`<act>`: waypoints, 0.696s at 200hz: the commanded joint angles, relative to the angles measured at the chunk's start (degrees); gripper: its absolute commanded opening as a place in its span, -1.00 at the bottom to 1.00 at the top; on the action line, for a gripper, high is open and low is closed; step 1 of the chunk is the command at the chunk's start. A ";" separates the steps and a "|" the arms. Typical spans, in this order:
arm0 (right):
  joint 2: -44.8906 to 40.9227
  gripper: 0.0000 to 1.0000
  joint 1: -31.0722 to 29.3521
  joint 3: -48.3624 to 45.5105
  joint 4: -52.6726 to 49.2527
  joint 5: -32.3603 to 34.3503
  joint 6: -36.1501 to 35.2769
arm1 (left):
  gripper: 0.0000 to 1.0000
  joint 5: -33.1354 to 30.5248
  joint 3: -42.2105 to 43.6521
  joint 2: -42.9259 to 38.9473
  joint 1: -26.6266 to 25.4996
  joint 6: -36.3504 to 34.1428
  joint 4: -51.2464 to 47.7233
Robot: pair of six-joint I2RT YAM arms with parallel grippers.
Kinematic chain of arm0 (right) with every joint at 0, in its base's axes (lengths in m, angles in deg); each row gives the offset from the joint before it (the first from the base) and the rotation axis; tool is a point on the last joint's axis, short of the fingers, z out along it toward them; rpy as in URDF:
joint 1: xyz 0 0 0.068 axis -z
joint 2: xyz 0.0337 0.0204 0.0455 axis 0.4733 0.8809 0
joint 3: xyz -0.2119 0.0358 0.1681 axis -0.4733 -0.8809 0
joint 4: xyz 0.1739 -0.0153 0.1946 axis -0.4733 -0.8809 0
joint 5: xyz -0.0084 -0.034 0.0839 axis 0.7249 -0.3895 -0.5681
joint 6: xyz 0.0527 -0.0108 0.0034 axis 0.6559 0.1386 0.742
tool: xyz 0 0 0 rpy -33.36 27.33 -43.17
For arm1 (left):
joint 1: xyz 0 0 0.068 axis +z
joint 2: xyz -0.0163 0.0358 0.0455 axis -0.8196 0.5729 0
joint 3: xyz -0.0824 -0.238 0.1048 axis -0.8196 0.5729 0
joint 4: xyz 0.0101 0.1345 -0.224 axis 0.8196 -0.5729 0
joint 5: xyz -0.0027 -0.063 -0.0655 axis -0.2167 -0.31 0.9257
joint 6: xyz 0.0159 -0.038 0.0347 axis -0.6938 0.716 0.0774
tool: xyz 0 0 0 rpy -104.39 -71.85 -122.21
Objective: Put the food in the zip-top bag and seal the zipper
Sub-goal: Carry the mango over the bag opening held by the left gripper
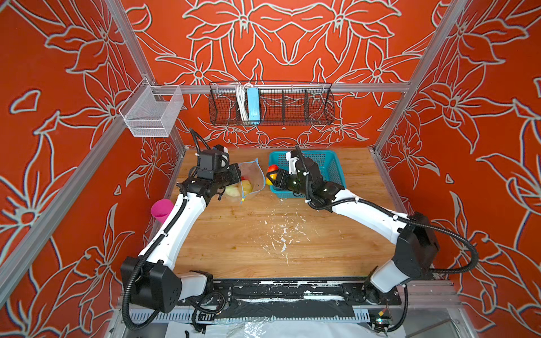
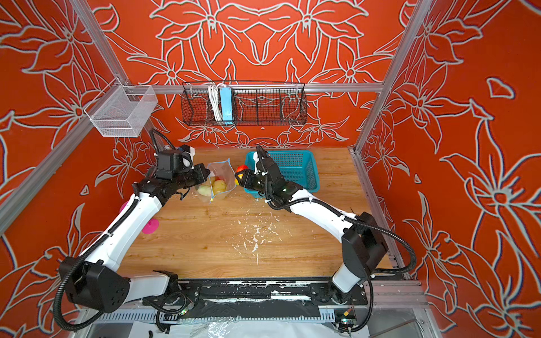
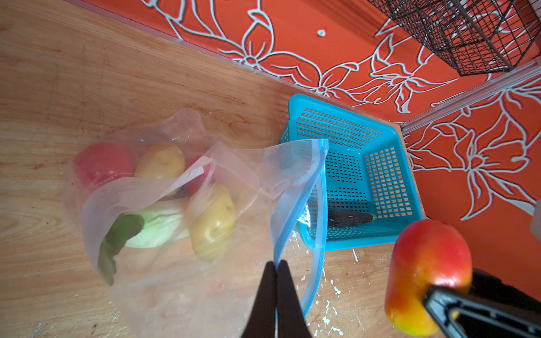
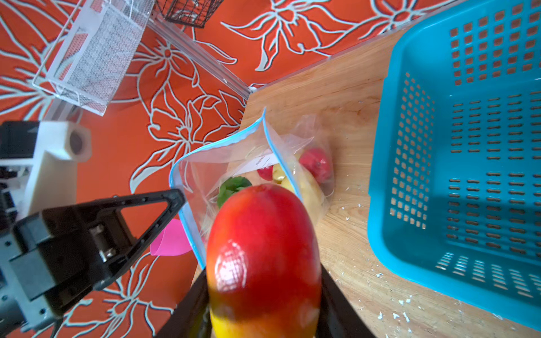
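Beside open bag [image 1: 254,175], right claw [image 1: 271,177] gripping mango [image 1: 272,170]

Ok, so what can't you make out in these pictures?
- Dark object in the teal basket: left wrist view, blurred, partly behind the zip-top bag's zipper; right arm covers it in both top views.
- Print on the bag's white label: too small, wrist views.
- Where the right gripper touches the mango: right wrist view, the mango hides it.
- Pink cup: both top views, left arm covers part.
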 commanded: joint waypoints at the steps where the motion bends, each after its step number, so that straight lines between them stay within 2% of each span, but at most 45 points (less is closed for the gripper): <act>1: -0.82 -0.26 -1.21 2.38 -1.27 1.15 -1.06 | -1.00 -0.06 0.34 -0.66 -0.41 0.46 0.95; 74: 3.74 -0.27 -5.06 6.99 -2.44 2.48 -2.78 | -1.00 0.81 0.25 -0.76 -0.41 0.63 0.95; 139: 11.69 -0.26 -7.14 15.79 -7.32 1.94 -3.57 | -1.00 0.42 0.26 -1.37 -0.41 0.51 0.88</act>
